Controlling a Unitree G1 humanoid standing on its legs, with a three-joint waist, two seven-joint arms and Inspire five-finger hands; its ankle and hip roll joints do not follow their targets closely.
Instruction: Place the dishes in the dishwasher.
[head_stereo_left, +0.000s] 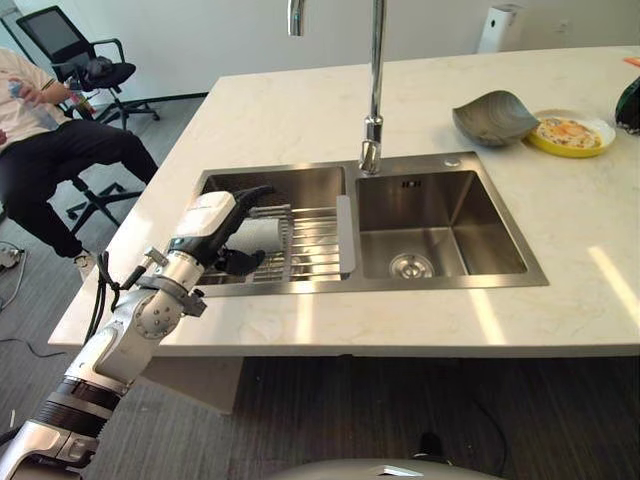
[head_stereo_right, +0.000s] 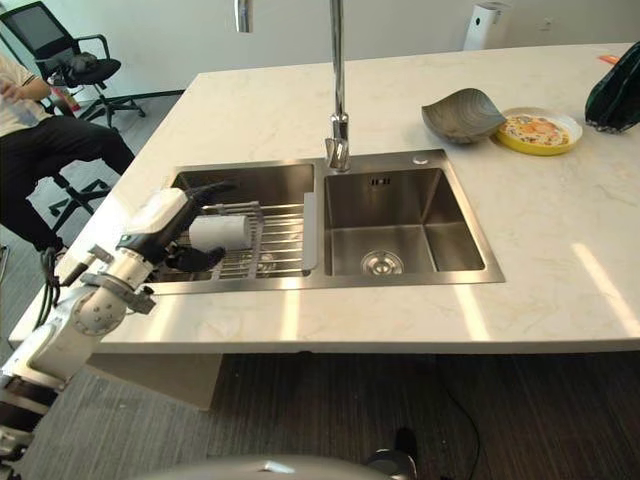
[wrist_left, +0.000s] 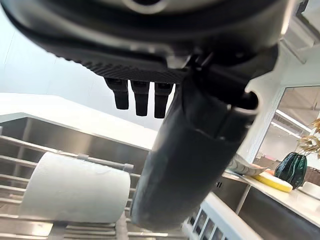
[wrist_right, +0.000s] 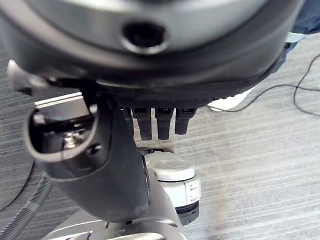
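A white cup lies on its side on a wire rack in the left basin of the steel sink. My left hand reaches over the sink's left rim and is open. Its fingers pass above the cup and its thumb below, without closing on it. In the left wrist view the cup lies just past the straight fingers and the thumb. A grey bowl and a yellow plate stand on the counter at the back right. My right hand hangs open above the floor.
A tall faucet rises behind the divider between the basins. The right basin holds nothing but its drain. A dark green object stands at the counter's far right. A person sits on an office chair to the left.
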